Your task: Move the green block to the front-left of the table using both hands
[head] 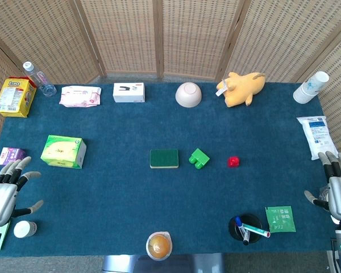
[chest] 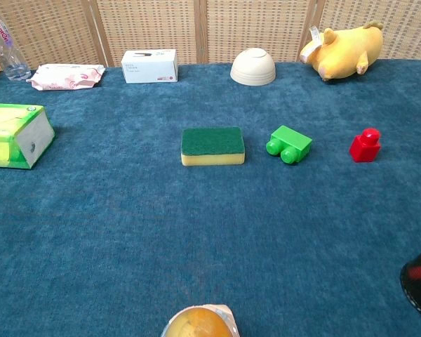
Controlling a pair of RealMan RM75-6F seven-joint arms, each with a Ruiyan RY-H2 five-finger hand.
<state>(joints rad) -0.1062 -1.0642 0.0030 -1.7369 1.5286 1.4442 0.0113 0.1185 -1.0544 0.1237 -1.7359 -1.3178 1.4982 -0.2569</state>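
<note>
The green block (head: 199,158) lies near the middle of the blue table, slightly right of centre; the chest view shows the green block (chest: 289,144) with two round studs facing the front. My left hand (head: 5,191) hovers at the table's front-left edge, fingers apart and holding nothing. At the front-right edge my right hand (head: 338,187) is likewise spread and holds nothing. Both hands are far from the block, and neither appears in the chest view.
A green-topped sponge (head: 163,158) lies left of the block, a red block (head: 233,161) to its right. A green tissue box (head: 63,151) stands mid-left. A pen holder (head: 245,228), green packet (head: 281,219), cup (head: 159,245) and white jar (head: 25,228) line the front edge.
</note>
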